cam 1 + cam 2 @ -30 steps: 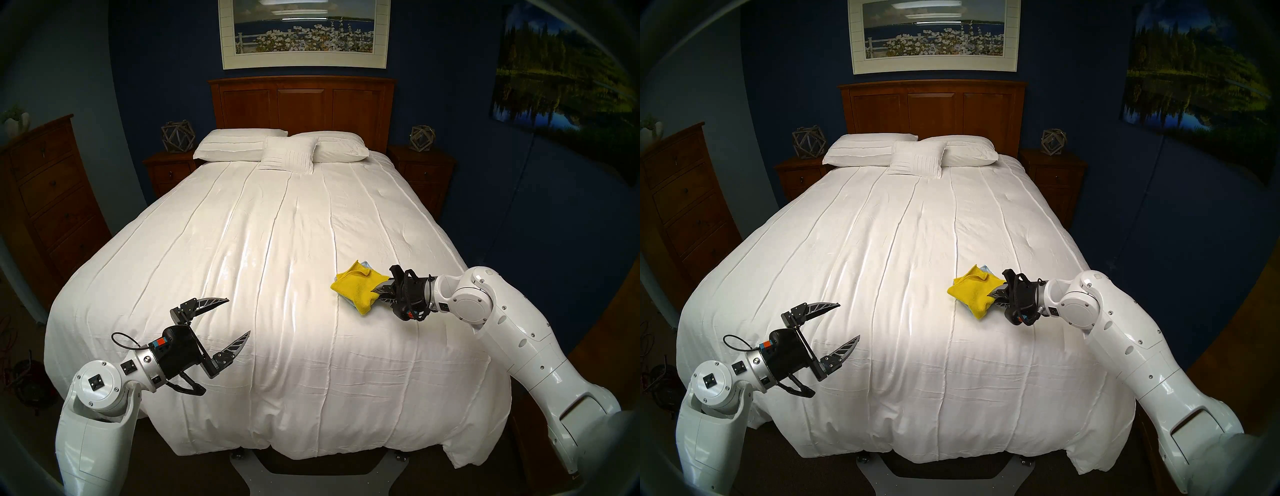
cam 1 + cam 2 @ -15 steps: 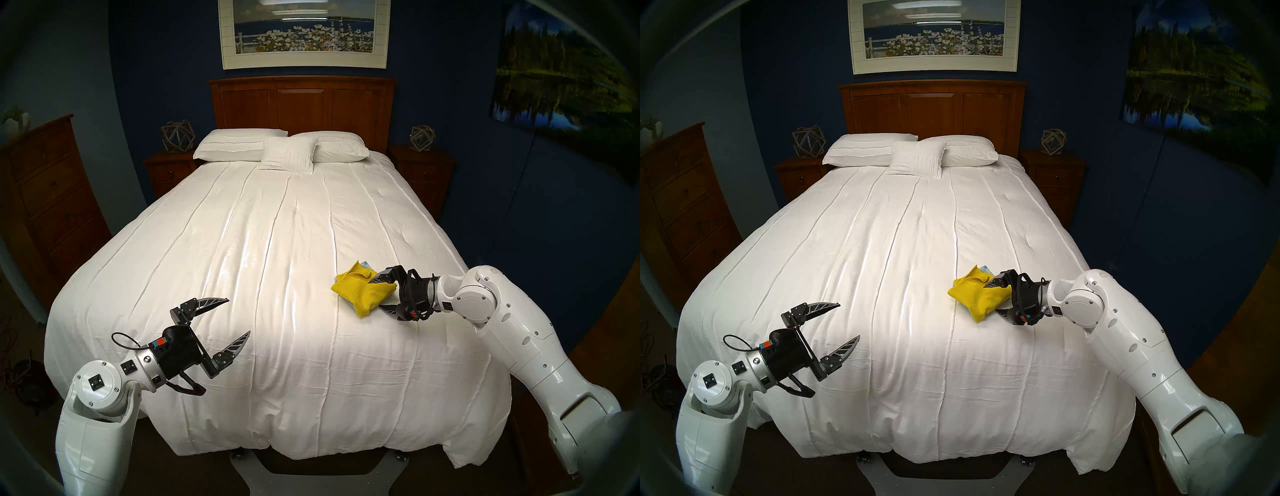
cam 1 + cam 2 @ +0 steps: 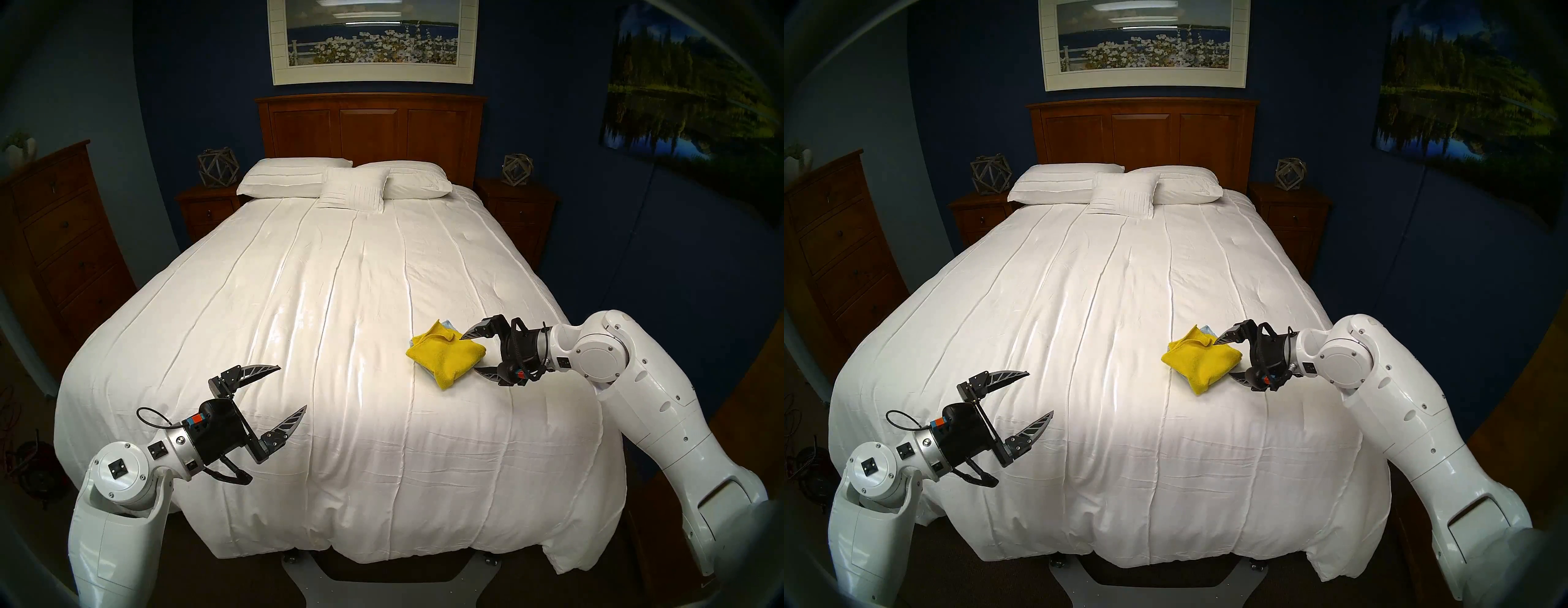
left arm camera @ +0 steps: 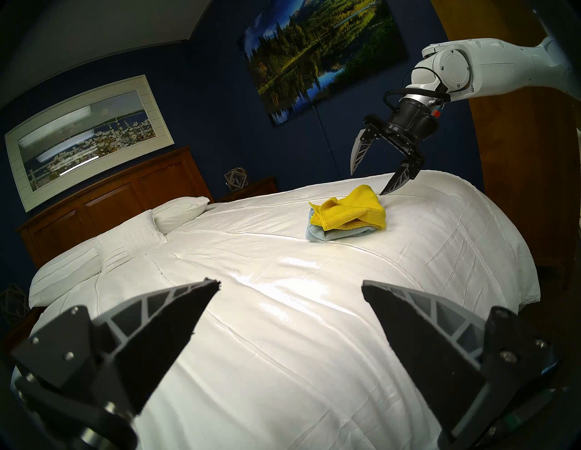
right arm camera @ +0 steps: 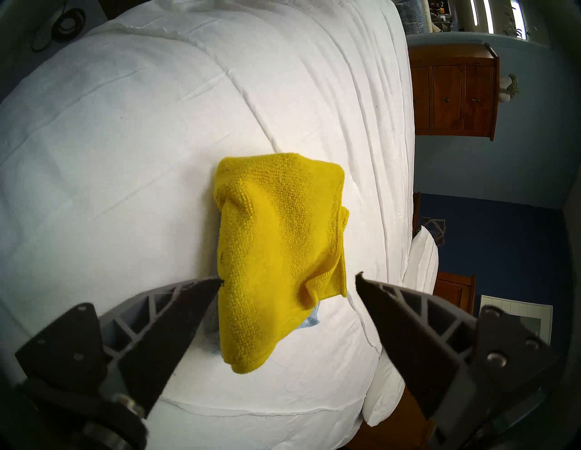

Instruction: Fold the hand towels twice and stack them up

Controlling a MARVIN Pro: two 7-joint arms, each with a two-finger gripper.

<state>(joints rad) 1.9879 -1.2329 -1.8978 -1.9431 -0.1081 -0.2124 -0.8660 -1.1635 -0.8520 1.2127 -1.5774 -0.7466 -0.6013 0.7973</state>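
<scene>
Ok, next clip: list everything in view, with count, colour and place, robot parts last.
yellow towel: 1, bright yellow, folded, on top of the blue one, bed's right side
blue towel: 1, pale blue, folded, beneath
bedspread: 1, white
pillows: 3, white, at headboard
headboard: 1, brown wood
nightstands: 2, brown
geometric ornaments: 2, grey, on the nightstands
dresser: 1, brown, left
pictures: 2, on the walls
left gripper: jaws open, empty
right gripper: jaws open, beside towels
</scene>
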